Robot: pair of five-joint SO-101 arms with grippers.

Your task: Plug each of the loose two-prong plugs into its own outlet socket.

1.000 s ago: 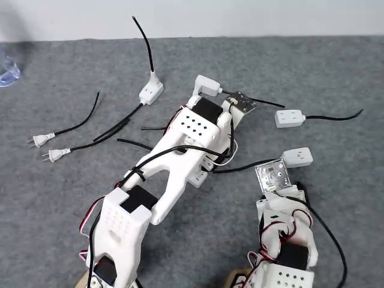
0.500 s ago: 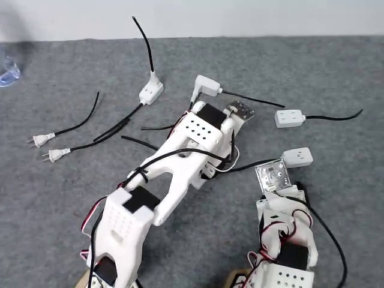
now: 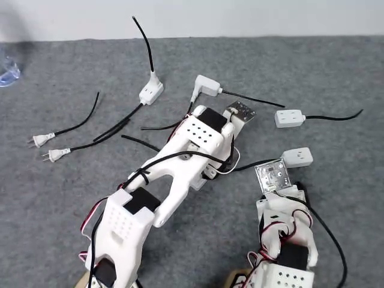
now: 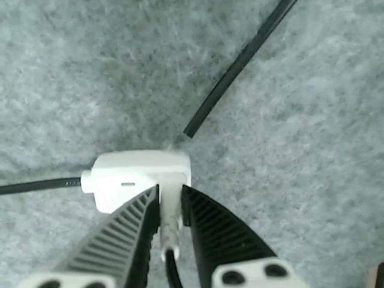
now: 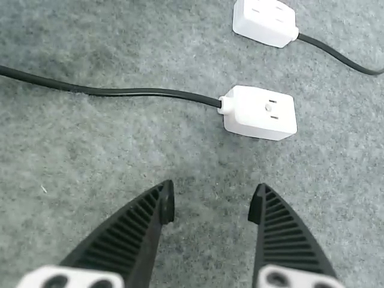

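A grey, felt-like tabletop (image 3: pixel 336 66) carries everything. Near its left edge lie a loose white two-prong plug (image 3: pixel 39 140) and a second loose plug (image 3: pixel 54 155) on thin black cords, with bare felt all round them. Toward the far edge sits a blocky white outlet socket (image 3: pixel 151 91).

At centre, the left gripper (image 4: pixel 170 204), with ribbed black fingers, pinches a small white held plug (image 4: pixel 170 227) whose nose meets a rounded white plastic socket (image 4: pixel 141 177). A cut black cord end (image 4: pixel 240 63) lies just beyond.

Toward the right edge rest a far rectangular socket (image 5: pixel 265 21) and a nearer rectangular socket (image 5: pixel 259 112). The right gripper (image 5: pixel 210 204) hangs partly open over bare felt just short of the nearer one.
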